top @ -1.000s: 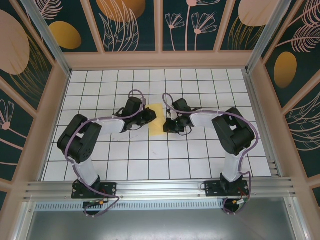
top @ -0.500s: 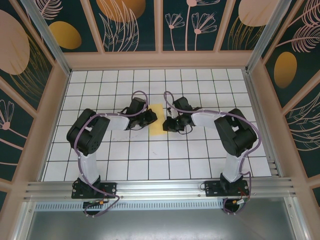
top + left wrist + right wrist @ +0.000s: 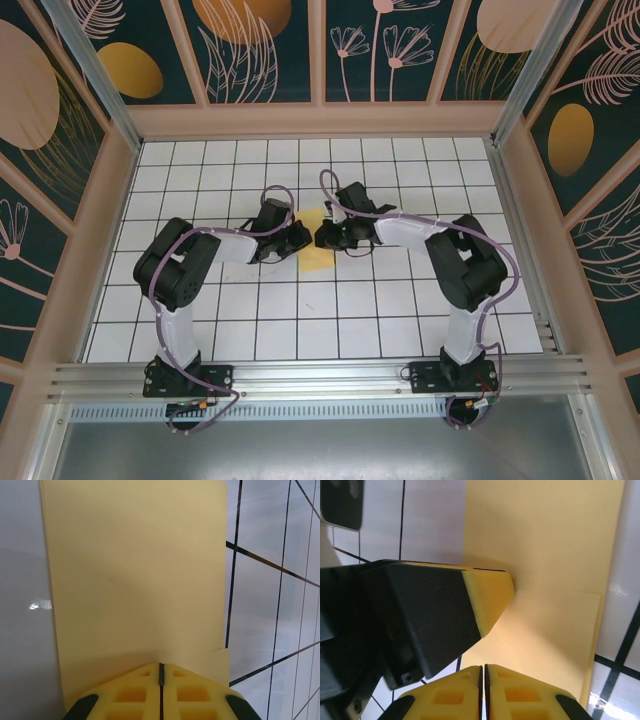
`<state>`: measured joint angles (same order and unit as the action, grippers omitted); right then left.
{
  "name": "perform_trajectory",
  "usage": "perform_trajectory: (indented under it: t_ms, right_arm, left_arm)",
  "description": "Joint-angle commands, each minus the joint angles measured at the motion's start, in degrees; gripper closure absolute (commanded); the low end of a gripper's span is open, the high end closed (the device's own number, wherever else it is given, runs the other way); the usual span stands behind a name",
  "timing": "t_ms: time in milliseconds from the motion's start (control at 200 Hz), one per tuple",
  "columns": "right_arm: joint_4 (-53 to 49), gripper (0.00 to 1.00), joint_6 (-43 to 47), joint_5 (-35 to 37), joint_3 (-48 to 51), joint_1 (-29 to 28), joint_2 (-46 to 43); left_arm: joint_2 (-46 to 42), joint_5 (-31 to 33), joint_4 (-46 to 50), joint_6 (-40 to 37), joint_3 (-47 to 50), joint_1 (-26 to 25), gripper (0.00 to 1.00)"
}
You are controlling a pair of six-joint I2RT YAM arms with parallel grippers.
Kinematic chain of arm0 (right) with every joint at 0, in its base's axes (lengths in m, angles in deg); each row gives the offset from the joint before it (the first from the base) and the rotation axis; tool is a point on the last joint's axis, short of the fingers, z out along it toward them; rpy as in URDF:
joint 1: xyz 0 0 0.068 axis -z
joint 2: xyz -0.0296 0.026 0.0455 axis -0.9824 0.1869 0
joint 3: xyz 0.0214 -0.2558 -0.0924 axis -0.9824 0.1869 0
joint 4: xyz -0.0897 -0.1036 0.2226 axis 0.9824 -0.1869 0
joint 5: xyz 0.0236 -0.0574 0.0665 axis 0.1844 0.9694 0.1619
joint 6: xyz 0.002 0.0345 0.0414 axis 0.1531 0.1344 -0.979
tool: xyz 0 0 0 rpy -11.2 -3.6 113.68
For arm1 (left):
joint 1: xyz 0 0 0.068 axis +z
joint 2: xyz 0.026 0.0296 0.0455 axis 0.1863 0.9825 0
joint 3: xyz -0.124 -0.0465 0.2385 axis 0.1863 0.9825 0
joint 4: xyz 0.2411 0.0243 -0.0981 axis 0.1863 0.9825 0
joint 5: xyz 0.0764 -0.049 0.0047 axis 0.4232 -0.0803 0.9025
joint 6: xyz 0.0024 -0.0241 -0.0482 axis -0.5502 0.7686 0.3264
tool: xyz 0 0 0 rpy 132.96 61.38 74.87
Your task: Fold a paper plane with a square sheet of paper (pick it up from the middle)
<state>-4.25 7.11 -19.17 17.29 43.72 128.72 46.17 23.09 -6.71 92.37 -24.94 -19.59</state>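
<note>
While both claws sit nose to nose over it, the square sheet of paper (image 3: 135, 570) lies flat on the white grid table (image 3: 300, 320). It spreads out ahead of the left gripper (image 3: 161, 677) and runs in under its tips. That claw's jaws are pressed together with only a hairline seam between them; whether they nip the near edge or merely bear down on it, I cannot tell.

The right gripper (image 3: 482, 677) is not quite closed, holding nothing that I can see. Its tips are over the sheet, with the other claw's finger just ahead and to its left.

The paper looks thin, nearly weightless and limp, and apparently doubled over, since a second layer's corner steps out beside the tips. I'd expect it to skate on that glossy top. Better to pin it with one closed tip and take a free edge near the middle, lightly, as a hard squeeze would leave stray creases.
</note>
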Motion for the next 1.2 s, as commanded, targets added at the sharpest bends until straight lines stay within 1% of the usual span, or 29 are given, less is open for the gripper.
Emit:
perform_trajectory:
  t_ms: [0, 220, 540, 731, 861, 1041, 1196]
  right_arm:
    - [-0.37, 0.89, -0.90, 0.67, -1.50, -0.54, 2.50]
    - [-1.25, 0.90, -0.30, 0.21, -3.36, -0.53, 5.41]
    - [-3.78, 0.90, 0.75, 2.90, -4.25, -0.16, 7.63]
    - [-4.67, 0.90, 1.64, 2.90, -4.42, -0.05, 7.92]
    - [-4.43, 0.90, 1.73, 2.34, -4.60, -0.09, 7.52]
    - [-1.11, 0.90, 2.25, -2.41, -3.15, -0.04, 4.99]
    - [0.36, 0.90, 2.95, -3.50, -2.24, 0.01, 3.58]
  left_arm:
    - [2.06, -0.26, -1.10, 1.11, 1.28, 0.18, 0.93]
    - [2.70, -0.89, -1.57, 1.80, 0.36, 0.19, 0.91]
    - [0.46, -1.46, -1.05, 1.84, 0.02, 0.23, 0.88]
    - [-1.87, -4.19, -4.88, 2.91, 1.33, 0.19, 0.85]
    - [-2.34, -3.46, -4.05, 2.12, 1.84, 0.18, 0.87]
    - [-0.61, -2.33, -3.09, 1.81, 2.35, 0.18, 0.91]
    - [0.03, -1.36, -2.15, 1.51, 2.46, 0.18, 0.92]
